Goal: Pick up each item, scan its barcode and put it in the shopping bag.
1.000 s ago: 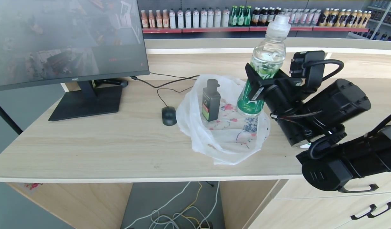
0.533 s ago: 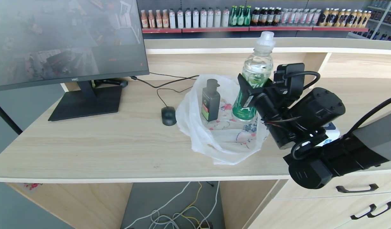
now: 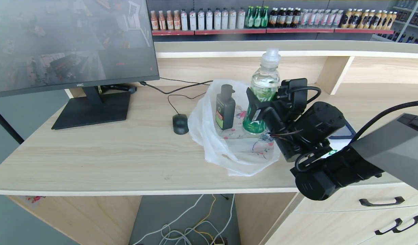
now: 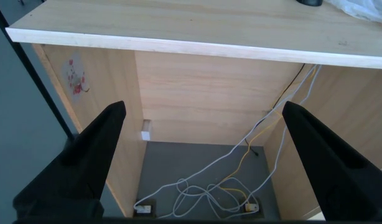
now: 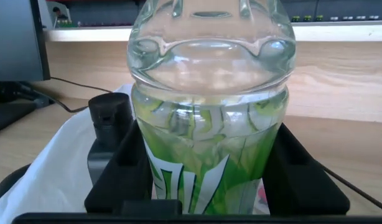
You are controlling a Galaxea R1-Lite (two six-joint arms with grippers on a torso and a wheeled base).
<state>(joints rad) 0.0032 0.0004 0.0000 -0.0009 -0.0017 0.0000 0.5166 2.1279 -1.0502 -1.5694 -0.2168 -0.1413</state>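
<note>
My right gripper (image 3: 258, 107) is shut on a clear bottle with a green label (image 3: 261, 93), held upright over the right side of the white shopping bag (image 3: 236, 136) on the counter. In the right wrist view the green-label bottle (image 5: 211, 124) stands between the two black fingers (image 5: 119, 168), with the bag (image 5: 48, 168) behind it. A dark grey bottle (image 3: 225, 107) stands upright inside the bag, to the left of the held bottle; it appears as the dark bottle (image 5: 110, 134) in the right wrist view. My left gripper (image 4: 203, 155) is held open just in front of the counter's front edge, above the floor cables.
A monitor (image 3: 73, 44) on a black stand sits at the counter's left, with a black mouse (image 3: 180, 124) and its cable between it and the bag. A flat scanner-like device (image 3: 341, 134) lies right of the bag. Drawers (image 3: 382, 204) sit below at right. Shelves of bottles (image 3: 263, 17) line the back.
My right arm has carried the green-label bottle down and to the left, from well above the bag's right edge to low over the bag. The dark bottle has stayed put.
</note>
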